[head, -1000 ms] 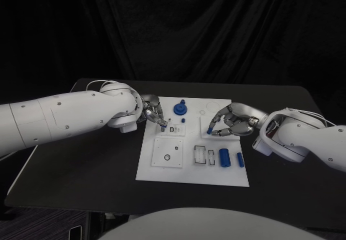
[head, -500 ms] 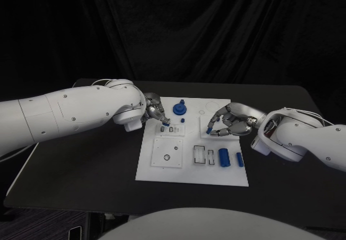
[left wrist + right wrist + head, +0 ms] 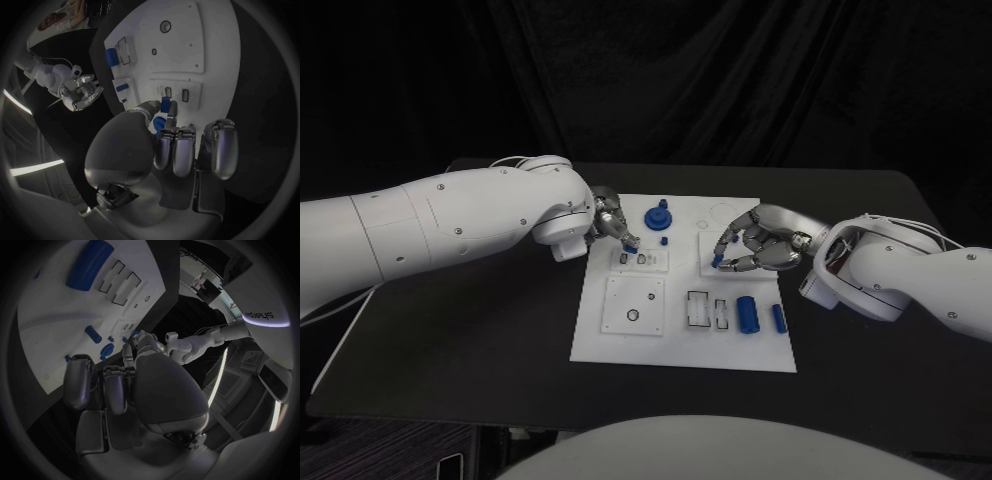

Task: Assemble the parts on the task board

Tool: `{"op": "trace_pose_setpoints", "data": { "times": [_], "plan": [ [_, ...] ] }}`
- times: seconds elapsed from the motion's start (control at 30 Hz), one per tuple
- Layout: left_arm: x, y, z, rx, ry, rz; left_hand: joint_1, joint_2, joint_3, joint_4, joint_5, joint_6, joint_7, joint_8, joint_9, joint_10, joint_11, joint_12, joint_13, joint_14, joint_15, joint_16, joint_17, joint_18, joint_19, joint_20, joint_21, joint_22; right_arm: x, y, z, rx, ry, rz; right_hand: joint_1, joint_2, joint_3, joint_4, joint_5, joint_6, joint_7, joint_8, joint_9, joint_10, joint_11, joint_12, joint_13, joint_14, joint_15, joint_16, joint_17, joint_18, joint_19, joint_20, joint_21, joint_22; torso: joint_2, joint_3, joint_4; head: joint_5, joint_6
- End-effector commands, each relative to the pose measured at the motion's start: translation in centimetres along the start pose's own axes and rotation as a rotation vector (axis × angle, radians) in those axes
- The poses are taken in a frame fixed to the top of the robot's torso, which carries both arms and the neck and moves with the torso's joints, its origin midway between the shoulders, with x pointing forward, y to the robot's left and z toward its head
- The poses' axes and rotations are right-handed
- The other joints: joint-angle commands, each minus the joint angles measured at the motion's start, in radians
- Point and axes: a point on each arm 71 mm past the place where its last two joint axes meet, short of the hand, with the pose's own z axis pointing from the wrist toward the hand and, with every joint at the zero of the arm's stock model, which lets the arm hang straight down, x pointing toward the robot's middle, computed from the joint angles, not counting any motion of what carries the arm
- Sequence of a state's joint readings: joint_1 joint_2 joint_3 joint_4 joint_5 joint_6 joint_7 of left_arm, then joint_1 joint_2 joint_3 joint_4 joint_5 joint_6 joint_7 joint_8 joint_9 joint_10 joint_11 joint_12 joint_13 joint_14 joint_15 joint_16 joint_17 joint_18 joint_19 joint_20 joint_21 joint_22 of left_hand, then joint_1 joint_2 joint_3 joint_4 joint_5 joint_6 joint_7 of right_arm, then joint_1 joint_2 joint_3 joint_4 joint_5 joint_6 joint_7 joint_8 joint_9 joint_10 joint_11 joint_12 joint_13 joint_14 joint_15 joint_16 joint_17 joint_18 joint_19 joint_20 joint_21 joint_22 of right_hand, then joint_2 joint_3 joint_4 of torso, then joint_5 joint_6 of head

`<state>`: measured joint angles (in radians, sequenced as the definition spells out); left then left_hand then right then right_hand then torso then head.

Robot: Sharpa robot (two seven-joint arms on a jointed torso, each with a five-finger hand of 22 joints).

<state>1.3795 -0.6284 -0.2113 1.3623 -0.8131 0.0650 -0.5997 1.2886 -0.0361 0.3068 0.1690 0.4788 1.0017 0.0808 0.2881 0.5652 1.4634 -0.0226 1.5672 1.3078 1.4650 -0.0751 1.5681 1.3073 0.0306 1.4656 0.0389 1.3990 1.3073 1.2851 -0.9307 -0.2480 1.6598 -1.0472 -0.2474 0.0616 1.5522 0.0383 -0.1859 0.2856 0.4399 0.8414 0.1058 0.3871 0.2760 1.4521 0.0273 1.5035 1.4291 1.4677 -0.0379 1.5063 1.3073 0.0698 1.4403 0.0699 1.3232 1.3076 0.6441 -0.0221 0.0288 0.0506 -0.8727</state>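
Observation:
The white task board (image 3: 687,345) lies in the middle of the black table. My left hand (image 3: 609,230) hovers over the board's far left part and pinches a small blue part (image 3: 630,243) (image 3: 165,104) between thumb and finger. The part hangs just above a small block with two slots (image 3: 643,260) (image 3: 176,94). My right hand (image 3: 762,246) is curled over the board's right side, with a small blue part (image 3: 718,261) pinched at its fingertips. On the board stand a blue knob (image 3: 659,215), a blue cylinder (image 3: 749,314) and a shorter blue piece (image 3: 779,318).
A square white plate with a round hole (image 3: 636,305) and two rectangular pockets (image 3: 710,311) sit on the board's near half. My bulky left arm (image 3: 444,225) hangs over the table's left side. Bare black table (image 3: 473,340) surrounds the board.
My left hand has moved only slightly over the slotted block, keeping its blue part. The right hand has hardly moved.

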Motion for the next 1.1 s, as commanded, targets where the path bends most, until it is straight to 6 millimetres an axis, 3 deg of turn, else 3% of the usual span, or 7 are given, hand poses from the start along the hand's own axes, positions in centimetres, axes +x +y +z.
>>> {"op": "trace_pose_setpoints", "data": {
  "times": [0.03,0.23,0.33,0.53,1.1],
  "plan": [
    [0.0,-0.2,0.1,-0.009,0.019,-0.005,0.000,0.008,0.005,-0.005,-0.001,0.033,-0.036,0.002,0.025,0.107,-0.008,0.004,0.263,0.106,-0.005,0.003,0.263,0.013,0.008,-0.005,-0.005,0.203,0.0,0.0,0.0,0.010,-0.001,-0.005,0.011,0.001,-0.002,0.001,-0.005,0.008,-0.002,0.004,-0.001,-0.001,-0.005,-0.005,-0.055,0.071,-0.006,-0.004,0.138,-0.004,0.001,-0.004,-0.005,0.155,0.001,-0.0004,-0.0021,0.005,0.000],
    [0.0,-0.4,0.2,-0.012,0.024,0.000,-0.001,0.008,0.006,-0.005,-0.002,0.033,-0.035,0.002,0.026,0.107,-0.007,0.004,0.263,0.106,-0.005,0.003,0.263,0.013,0.007,-0.005,-0.007,0.202,0.1,0.0,0.1,0.010,0.003,-0.005,0.011,0.002,-0.002,0.002,-0.004,0.008,-0.002,0.004,-0.002,-0.001,-0.005,-0.005,-0.055,0.071,-0.006,-0.004,0.138,-0.004,0.001,-0.004,-0.005,0.155,0.001,-0.0020,0.0007,0.001,0.000],
    [0.0,-0.3,0.3,-0.014,0.028,0.003,-0.003,0.008,0.006,-0.005,-0.003,0.033,-0.035,0.002,0.026,0.107,-0.007,0.004,0.263,0.106,-0.004,0.003,0.263,0.013,0.007,-0.005,-0.006,0.203,0.1,0.0,0.1,0.012,0.010,-0.005,0.011,0.002,-0.002,0.002,-0.003,0.008,-0.002,0.004,-0.003,-0.001,-0.005,-0.006,-0.056,0.071,-0.007,-0.004,0.137,-0.003,0.000,-0.004,-0.006,0.154,0.001,-0.0027,0.0010,0.006,0.000],
    [0.0,-0.4,0.4,-0.018,0.038,0.011,-0.011,0.009,0.007,-0.006,-0.012,0.032,-0.034,0.001,0.028,0.107,-0.006,0.004,0.263,0.106,-0.004,0.003,0.263,0.012,0.010,-0.005,-0.002,0.204,0.1,0.0,0.0,0.006,0.005,-0.005,0.017,0.005,-0.002,0.001,0.010,0.009,-0.003,0.005,-0.007,-0.002,-0.005,-0.007,-0.058,0.071,-0.007,-0.004,0.138,-0.004,0.001,-0.005,-0.006,0.155,0.001,-0.0003,0.0007,-0.003,0.000],
    [0.3,-0.6,0.6,-0.018,0.045,0.014,-0.025,0.011,0.008,-0.006,-0.027,0.033,-0.035,0.001,0.032,0.107,-0.006,0.004,0.263,0.106,-0.004,0.003,0.263,0.013,0.009,-0.005,-0.007,0.203,-1.6,0.2,-0.8,-0.016,-0.217,-0.107,0.024,-0.005,-0.015,0.003,0.038,0.020,-0.006,0.011,-0.024,0.017,-0.008,0.003,-0.035,0.078,-0.011,0.007,0.157,-0.012,0.021,-0.009,0.024,0.169,0.002,-0.0009,0.0008,0.000,0.000]
  ]
}}
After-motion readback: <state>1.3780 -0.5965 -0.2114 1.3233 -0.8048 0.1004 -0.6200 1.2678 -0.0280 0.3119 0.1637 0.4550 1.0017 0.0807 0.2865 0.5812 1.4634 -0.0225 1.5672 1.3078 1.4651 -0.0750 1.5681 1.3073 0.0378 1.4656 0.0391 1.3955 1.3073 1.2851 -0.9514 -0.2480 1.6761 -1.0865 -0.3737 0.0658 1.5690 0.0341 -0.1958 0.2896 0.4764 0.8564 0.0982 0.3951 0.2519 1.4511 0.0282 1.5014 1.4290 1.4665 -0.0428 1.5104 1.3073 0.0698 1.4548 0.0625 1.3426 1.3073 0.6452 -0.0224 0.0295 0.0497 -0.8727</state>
